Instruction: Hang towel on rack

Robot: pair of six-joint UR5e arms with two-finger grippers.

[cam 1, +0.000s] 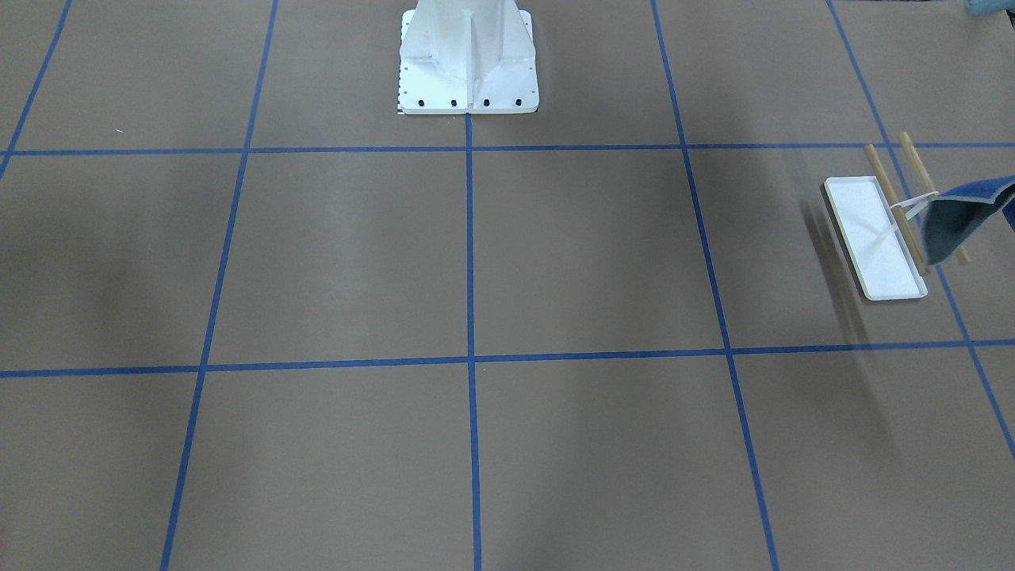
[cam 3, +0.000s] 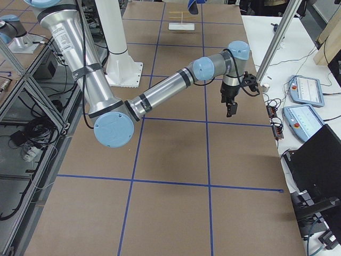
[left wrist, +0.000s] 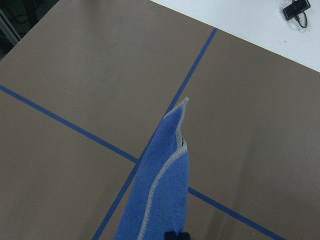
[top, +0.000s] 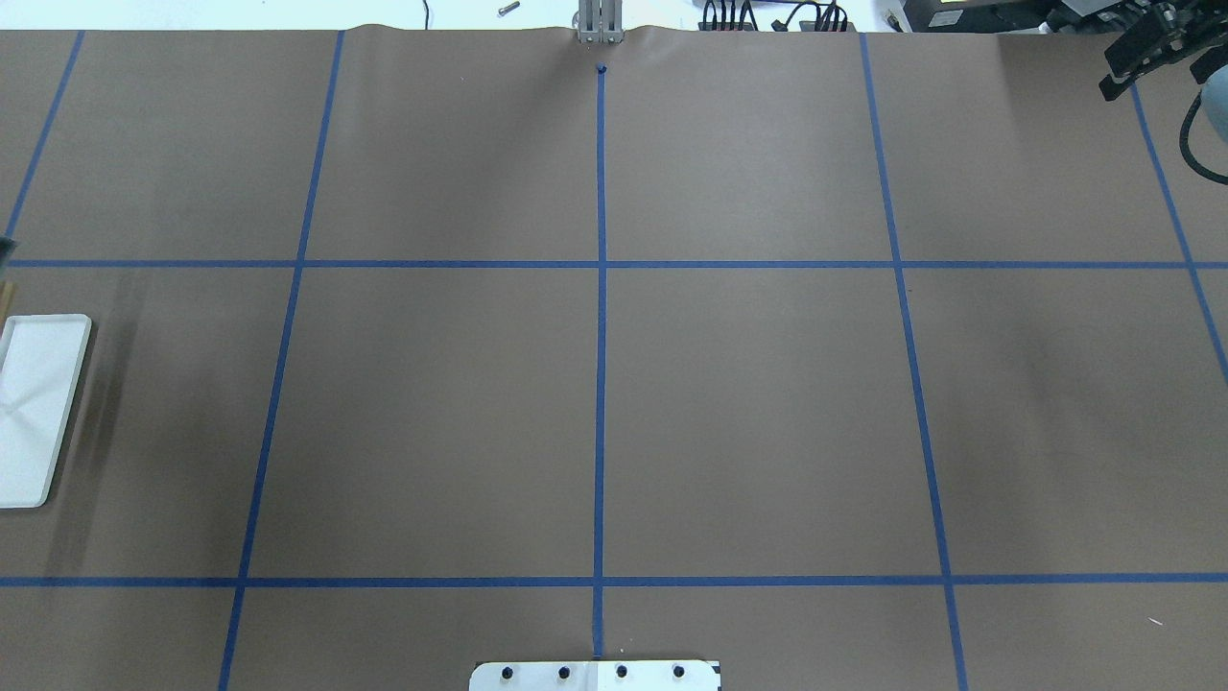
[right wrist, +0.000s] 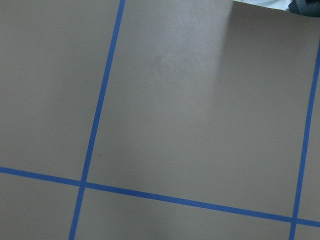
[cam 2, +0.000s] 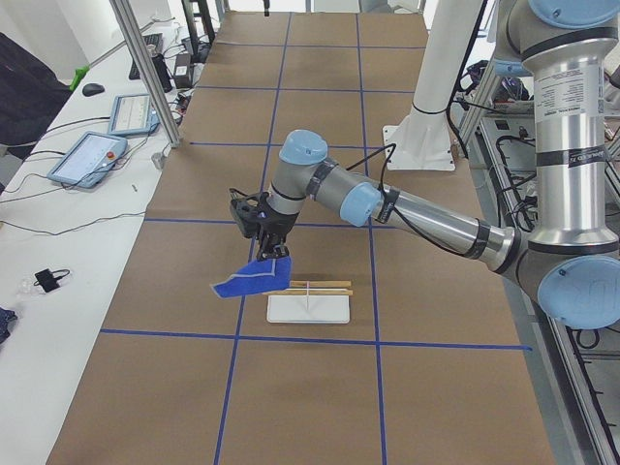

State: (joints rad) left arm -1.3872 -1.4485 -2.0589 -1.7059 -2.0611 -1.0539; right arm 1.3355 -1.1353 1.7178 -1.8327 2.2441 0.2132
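Royal-blue square cloth towel (cam 2: 248,283) hangs pinched in the left gripper (cam 2: 274,257) just off the operator-side end of the white-tray, wooden-rod rack (cam 1: 872,238); lift clear, centre over both rods (cam 1: 890,197), lower, then release.

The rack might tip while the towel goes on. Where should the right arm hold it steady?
Probably the long rim of the rack's white base on the side facing the table's middle, pinched from above. That rim is raised and bare; the towel hangs at the rods on the other side, and those are thin and high.
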